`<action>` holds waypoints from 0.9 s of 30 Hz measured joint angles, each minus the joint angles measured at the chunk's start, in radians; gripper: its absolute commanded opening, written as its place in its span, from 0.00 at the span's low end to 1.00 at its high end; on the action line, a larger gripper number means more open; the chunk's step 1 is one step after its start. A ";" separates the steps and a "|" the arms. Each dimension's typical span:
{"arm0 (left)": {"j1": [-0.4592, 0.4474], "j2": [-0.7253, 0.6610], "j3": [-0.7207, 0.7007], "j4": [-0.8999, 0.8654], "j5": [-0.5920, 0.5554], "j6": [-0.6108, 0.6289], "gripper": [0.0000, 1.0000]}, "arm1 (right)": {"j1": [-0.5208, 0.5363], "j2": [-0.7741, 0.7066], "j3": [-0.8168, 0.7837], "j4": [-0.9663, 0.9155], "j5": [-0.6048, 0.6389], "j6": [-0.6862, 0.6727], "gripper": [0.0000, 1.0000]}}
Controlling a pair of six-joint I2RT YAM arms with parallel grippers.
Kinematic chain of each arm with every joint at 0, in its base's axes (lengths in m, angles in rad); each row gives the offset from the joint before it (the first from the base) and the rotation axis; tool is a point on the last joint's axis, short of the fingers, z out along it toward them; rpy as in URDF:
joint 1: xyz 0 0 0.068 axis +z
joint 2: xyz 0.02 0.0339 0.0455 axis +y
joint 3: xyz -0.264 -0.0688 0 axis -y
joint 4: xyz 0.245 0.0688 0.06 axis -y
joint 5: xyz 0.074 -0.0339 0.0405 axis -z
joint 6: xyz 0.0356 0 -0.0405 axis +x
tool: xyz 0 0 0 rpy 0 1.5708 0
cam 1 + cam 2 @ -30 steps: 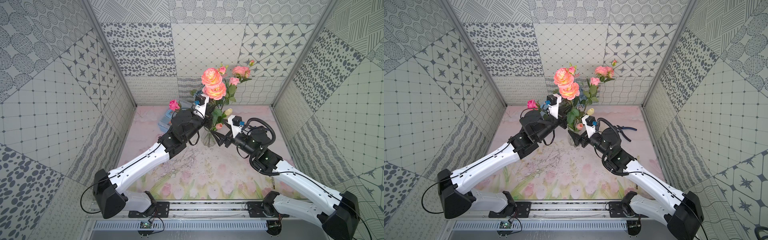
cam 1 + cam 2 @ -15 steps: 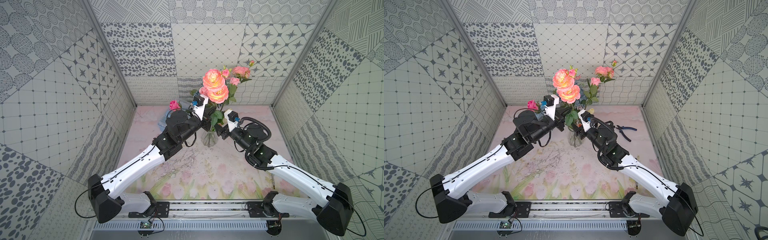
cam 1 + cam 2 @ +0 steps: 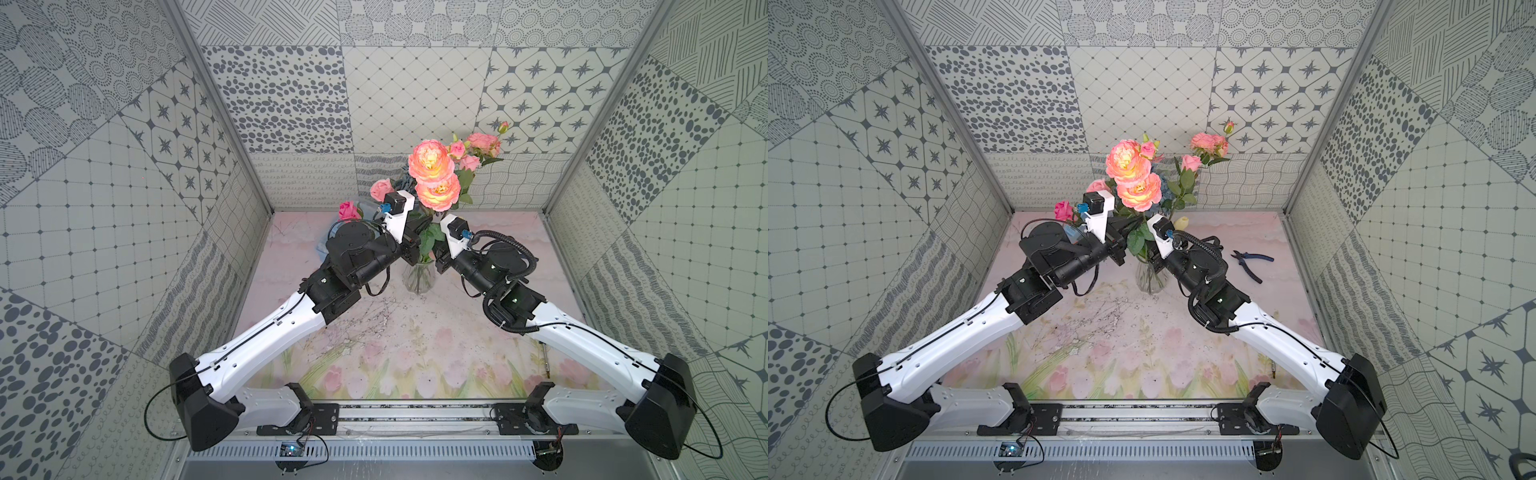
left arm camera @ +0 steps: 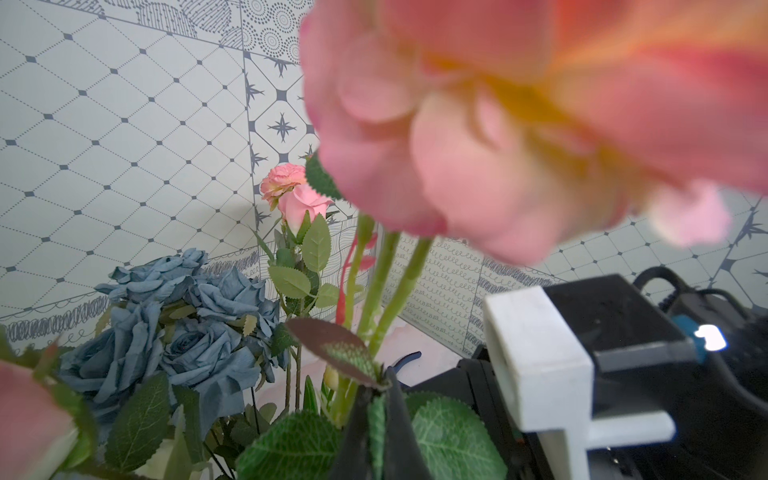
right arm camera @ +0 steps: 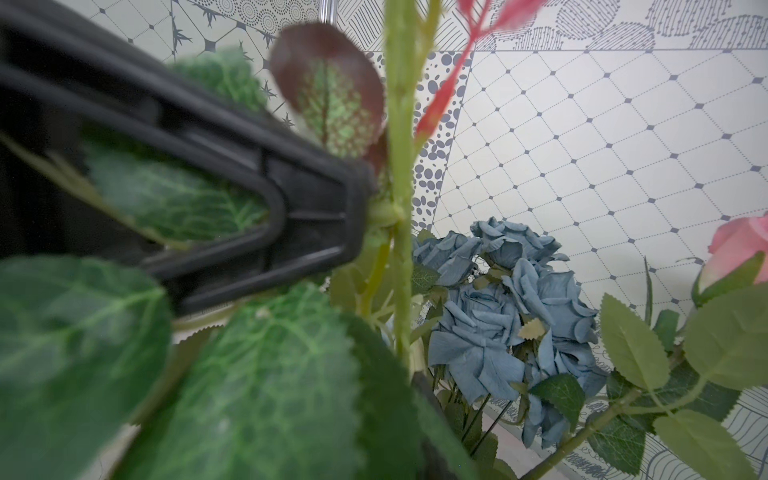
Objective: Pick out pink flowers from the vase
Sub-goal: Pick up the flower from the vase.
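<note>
Pink flowers (image 3: 430,160) standing in vase (image 3: 419,279) below both grippers, one stem (image 5: 400,124) clamped in left gripper (image 4: 376,419). Right gripper (image 3: 439,262) now moved in beside it; jaws hidden by leaves (image 5: 266,395), cannot tell. Likely ready to lift.

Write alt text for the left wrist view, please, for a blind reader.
A blurred salmon-pink rose looms close to the lens, its green stems running to the shut left gripper. Behind are dusty-blue roses, small pink roses and patterned walls.
</note>
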 measured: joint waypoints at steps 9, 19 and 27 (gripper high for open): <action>0.000 -0.015 -0.013 0.007 0.009 -0.013 0.13 | -0.001 0.001 0.009 -0.001 -0.007 0.001 0.00; 0.000 -0.082 -0.054 0.006 -0.041 -0.026 0.99 | 0.007 0.007 0.095 -0.018 -0.002 -0.015 0.00; 0.000 -0.179 -0.132 0.007 -0.174 -0.006 0.99 | 0.016 -0.068 0.174 -0.090 0.082 -0.049 0.00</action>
